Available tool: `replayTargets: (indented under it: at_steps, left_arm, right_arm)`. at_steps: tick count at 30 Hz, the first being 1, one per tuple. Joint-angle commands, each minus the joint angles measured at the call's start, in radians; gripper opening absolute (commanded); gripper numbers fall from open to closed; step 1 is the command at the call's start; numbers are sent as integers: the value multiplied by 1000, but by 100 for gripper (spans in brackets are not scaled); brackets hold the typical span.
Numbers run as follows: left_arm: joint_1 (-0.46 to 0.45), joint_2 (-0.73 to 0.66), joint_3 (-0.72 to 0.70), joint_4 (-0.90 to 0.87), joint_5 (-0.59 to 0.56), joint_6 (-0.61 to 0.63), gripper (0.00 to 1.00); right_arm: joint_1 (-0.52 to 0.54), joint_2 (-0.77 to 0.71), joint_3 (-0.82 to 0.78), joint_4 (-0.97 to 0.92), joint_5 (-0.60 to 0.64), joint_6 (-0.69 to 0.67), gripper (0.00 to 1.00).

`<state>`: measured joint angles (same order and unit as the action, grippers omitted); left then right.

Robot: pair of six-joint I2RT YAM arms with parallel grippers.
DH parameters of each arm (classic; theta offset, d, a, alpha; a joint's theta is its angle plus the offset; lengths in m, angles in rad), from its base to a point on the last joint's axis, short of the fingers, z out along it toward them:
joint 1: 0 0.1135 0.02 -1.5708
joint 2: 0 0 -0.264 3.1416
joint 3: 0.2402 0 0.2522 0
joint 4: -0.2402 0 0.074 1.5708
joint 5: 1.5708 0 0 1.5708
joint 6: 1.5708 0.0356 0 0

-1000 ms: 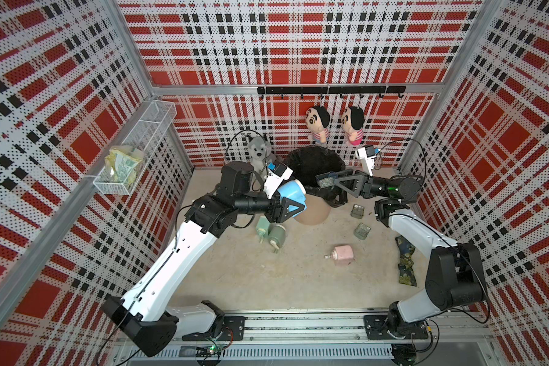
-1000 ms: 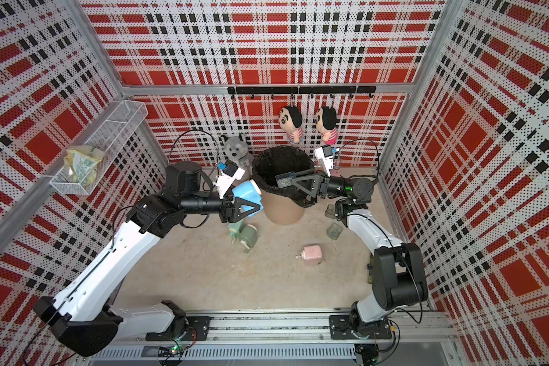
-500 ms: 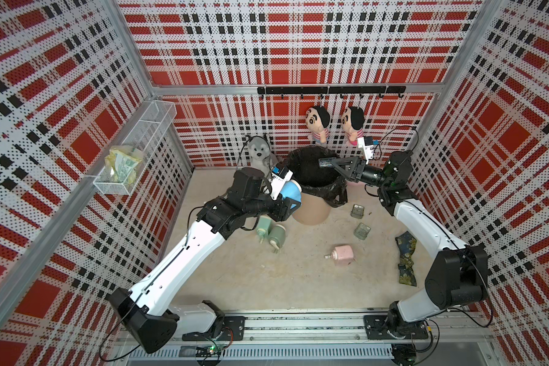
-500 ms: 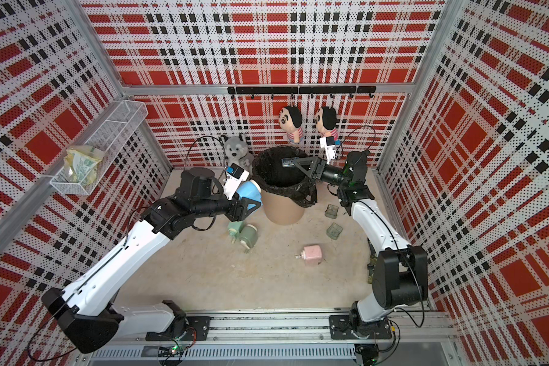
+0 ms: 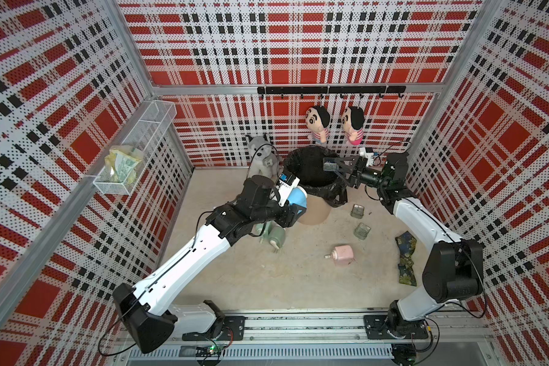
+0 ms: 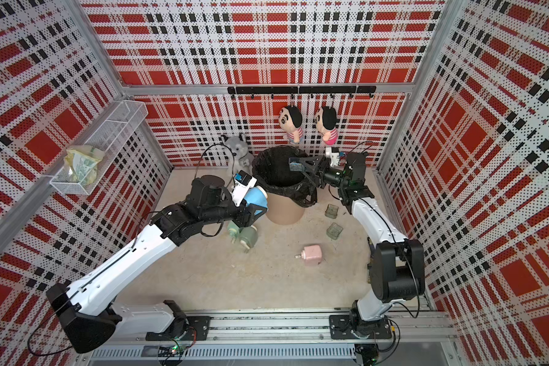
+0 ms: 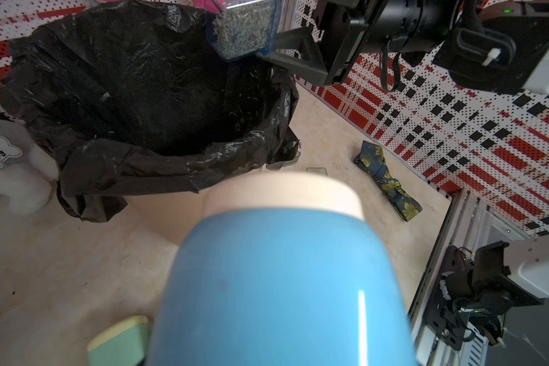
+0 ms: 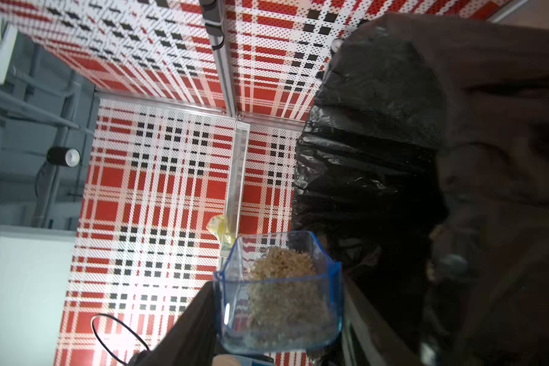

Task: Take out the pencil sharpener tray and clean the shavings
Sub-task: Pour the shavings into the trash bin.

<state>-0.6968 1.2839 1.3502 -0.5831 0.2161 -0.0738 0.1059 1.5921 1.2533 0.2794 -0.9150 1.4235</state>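
1. My right gripper [image 5: 332, 166] has carried the tray [image 8: 279, 294] inward; the bin's [image 6: 282, 212] mouth now lies beneath it.
2. It pinches the tray, shavings [image 8: 282, 279] inside.
3. My left gripper [image 5: 296, 206] clasps the sharpener [image 5: 296, 195], bin just ahead.

Both top views are bright and evenly lit from overhead, just soft shadows on the floor [image 5: 298, 285], and the walls [image 5: 61, 111] bow toward the edges. Left wrist cam: the blue sharpener [image 7: 282, 285] in the left gripper [image 5: 293, 207] is a blurry blob with a thin glare streak; the bin liner [image 7: 140, 95] beyond is sharp. The tray [image 8: 279, 301] in the right gripper [image 5: 331, 165] looks fairly crisp.
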Motion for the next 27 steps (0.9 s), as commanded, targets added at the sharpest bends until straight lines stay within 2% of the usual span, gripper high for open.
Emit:
replayTargets:
  at_steps: [1, 11, 17, 22, 27]
  left_arm:
    - [-13, -29, -17, 75, -9, -14, 48]
    - [-21, -15, -46, 130, 10, -30, 49]
    - [-20, -2, -45, 147, 15, -29, 49]
    - [-20, -6, -55, 154, 15, -29, 48]
    - [-12, -21, -56, 154, 21, -34, 49]
  right_arm:
    - [-5, -22, 1, 81, 19, 154, 50]
    - [48, -11, 10, 182, 114, 395, 51]
    - [98, 0, 56, 145, 169, 427, 52]
    - [131, -29, -33, 236, 239, 530, 51]
    - [144, -96, -39, 114, 314, 493, 53]
